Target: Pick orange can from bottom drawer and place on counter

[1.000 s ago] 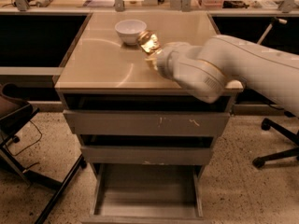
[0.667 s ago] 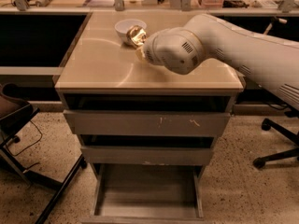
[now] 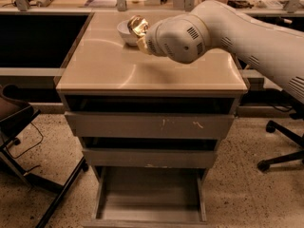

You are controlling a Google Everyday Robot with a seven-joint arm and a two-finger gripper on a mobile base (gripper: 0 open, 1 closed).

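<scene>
Beige bench [image 3: 118, 75] over grey drawers: the hand [image 3: 141, 36] is opening at the can [image 3: 137, 25], which is tilted just right of the bowl [image 3: 123, 31], bare bench below and nearer.

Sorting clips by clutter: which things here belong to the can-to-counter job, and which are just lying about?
Job in hand:
orange can, at the gripper above the counter
bottom drawer, pulled open, nothing in it

Lying about:
white bowl, on the counter beside the can
chair base, on the floor at the right
</scene>
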